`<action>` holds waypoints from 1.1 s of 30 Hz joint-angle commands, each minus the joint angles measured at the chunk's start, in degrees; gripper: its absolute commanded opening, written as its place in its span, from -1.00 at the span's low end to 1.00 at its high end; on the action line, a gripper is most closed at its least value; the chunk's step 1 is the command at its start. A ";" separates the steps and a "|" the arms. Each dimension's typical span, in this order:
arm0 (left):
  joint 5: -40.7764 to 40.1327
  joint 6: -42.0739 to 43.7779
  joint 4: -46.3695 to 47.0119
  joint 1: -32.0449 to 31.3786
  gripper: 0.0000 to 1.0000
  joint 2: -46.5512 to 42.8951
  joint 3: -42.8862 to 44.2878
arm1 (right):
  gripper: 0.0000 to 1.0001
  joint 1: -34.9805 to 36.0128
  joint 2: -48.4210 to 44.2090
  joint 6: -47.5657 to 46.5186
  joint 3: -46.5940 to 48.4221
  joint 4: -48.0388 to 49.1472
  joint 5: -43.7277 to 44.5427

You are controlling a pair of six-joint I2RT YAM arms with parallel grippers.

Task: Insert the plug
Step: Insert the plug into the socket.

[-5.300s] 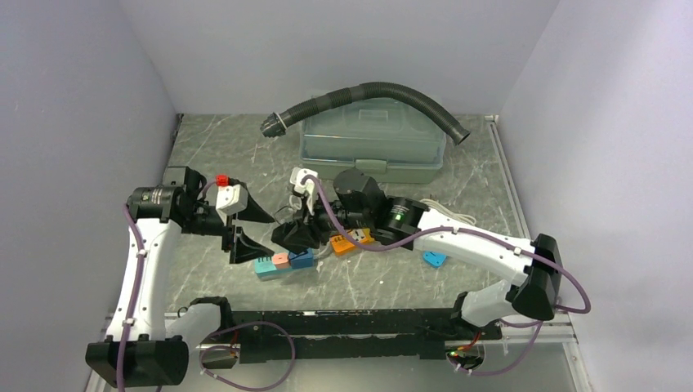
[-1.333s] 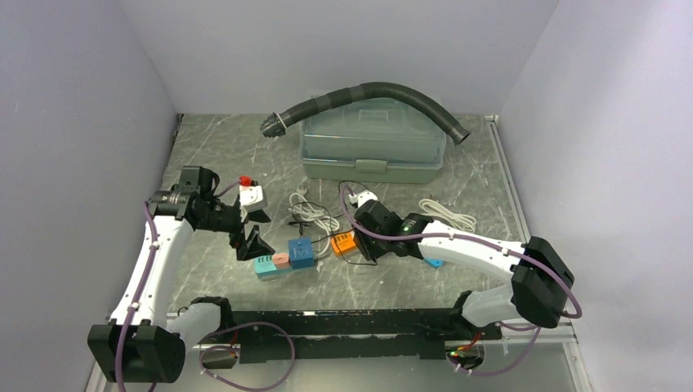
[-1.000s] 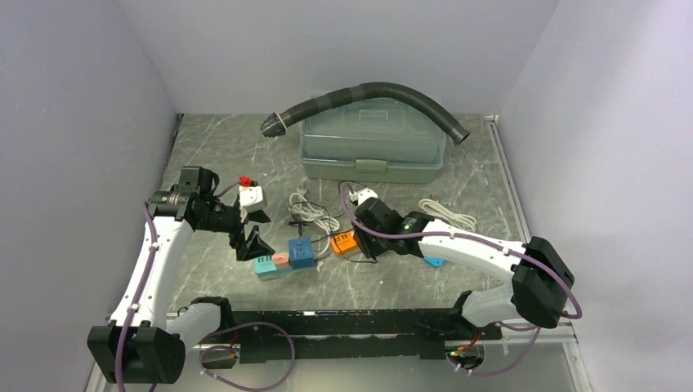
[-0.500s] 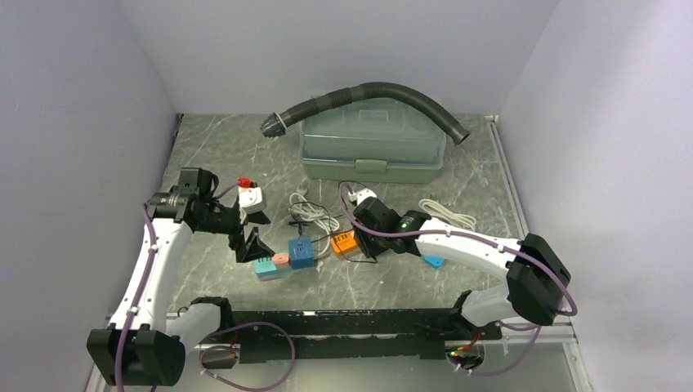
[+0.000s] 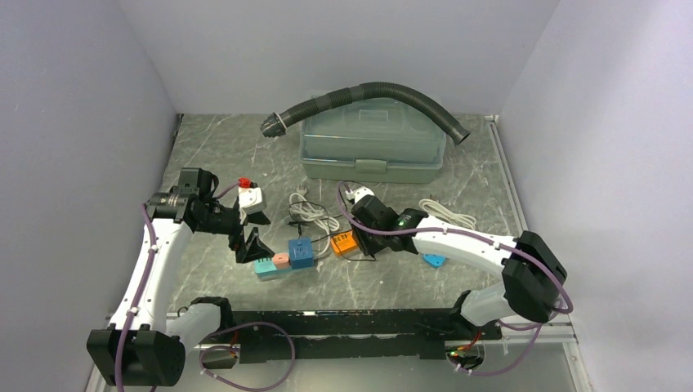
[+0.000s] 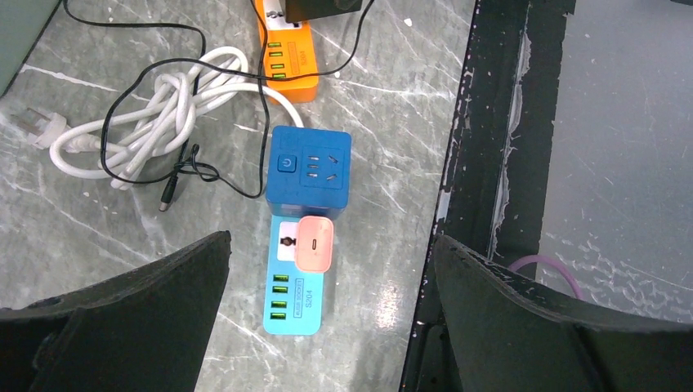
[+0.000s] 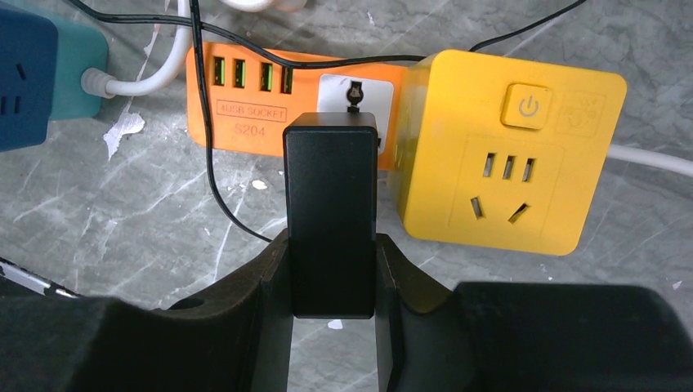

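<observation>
My right gripper point(image 7: 330, 269) is shut on a black plug point(image 7: 330, 196), one finger on each of its long sides. The plug's far end lies over the socket at the white label of the orange power strip point(image 7: 245, 102). Its pins are hidden, so I cannot tell whether they are in. A yellow cube socket point(image 7: 507, 171) sits right beside the strip. In the top view the right gripper point(image 5: 359, 237) is low over the orange strip point(image 5: 343, 242). My left gripper point(image 6: 333, 245) hangs open above a pink adapter point(image 6: 315, 243) plugged into a light-blue strip point(image 6: 296, 310).
A dark blue cube socket point(image 6: 310, 171) rests against the light-blue strip. A coiled white cable point(image 6: 155, 122) and a thin black cord point(image 6: 167, 196) lie behind it. At the back stands a grey lidded box point(image 5: 372, 143) with a black hose point(image 5: 368, 88) over it. A black rail point(image 5: 343, 322) runs along the near edge.
Five seconds ago the right arm hung higher over the blue strips; it has since come down at the orange strip. Over the last second the right arm shifted slightly left.
</observation>
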 commanded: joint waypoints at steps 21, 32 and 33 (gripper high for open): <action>3.29 0.76 -0.76 -0.13 0.98 -1.81 0.42 | -1.00 -0.35 1.47 -2.03 3.70 -1.37 0.68; 3.57 0.57 -0.40 -0.10 0.98 -1.98 -0.10 | -1.00 -0.35 3.48 -1.86 3.27 -3.52 -1.86; 3.63 0.57 -0.35 -0.11 0.98 -2.03 -0.16 | -1.00 -0.35 3.60 -1.70 3.21 -3.81 -2.03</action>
